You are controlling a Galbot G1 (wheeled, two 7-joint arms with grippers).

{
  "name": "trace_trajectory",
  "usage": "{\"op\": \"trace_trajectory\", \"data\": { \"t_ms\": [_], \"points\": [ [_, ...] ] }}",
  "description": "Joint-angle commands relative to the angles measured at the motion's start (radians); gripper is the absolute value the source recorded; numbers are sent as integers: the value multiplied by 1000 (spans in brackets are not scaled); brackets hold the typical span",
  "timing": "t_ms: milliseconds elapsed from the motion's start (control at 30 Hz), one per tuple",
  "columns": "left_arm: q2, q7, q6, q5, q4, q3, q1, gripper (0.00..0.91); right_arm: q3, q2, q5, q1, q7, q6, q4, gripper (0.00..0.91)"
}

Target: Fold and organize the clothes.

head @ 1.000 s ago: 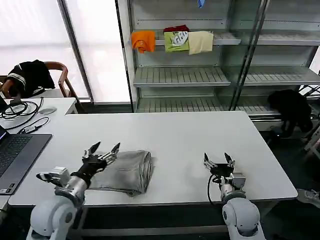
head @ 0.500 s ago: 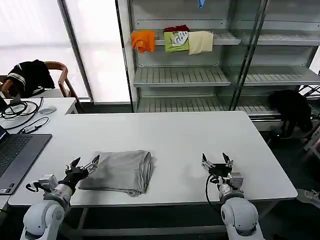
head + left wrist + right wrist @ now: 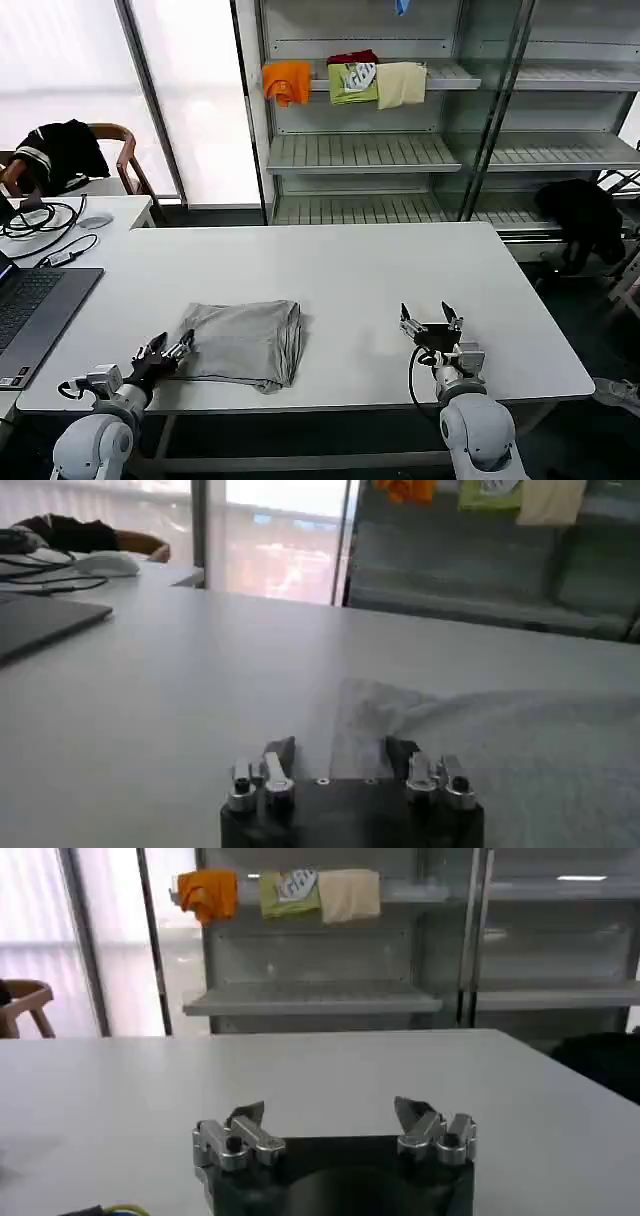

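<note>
Jaws spread wide on both sides, nothing between them: my left gripper (image 3: 166,353) sits low at the table's (image 3: 350,262) near edge, just off the folded grey shirt's (image 3: 243,342) near-left corner, apart from the cloth. That shirt lies flat on the table, left of centre. My right gripper (image 3: 431,321) hovers well away, over bare tabletop.
</note>
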Motion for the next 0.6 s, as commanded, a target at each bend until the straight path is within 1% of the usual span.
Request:
{"op": "trace_trajectory", "data": {
  "t_ms": [33, 267, 433, 500, 600],
  "points": [
    [-7, 23, 12, 24, -6, 3, 16, 10, 0, 1, 7, 2, 2, 0, -2, 907],
    [-18, 44, 16, -10, -4, 11, 10, 10, 4, 2, 7, 1, 4, 0, 1, 907],
    [-26, 61, 3, -73, -7, 13, 6, 10, 9, 1, 7, -3, 6, 0, 7, 907],
    [-28, 64, -6, -110, -12, 4, 4, 10, 11, -1, 9, -4, 7, 0, 9, 907],
    [-19, 83, -27, -104, -25, -32, 4, 10, 12, -3, 13, -4, 9, 0, 9, 907]
  ]
}}
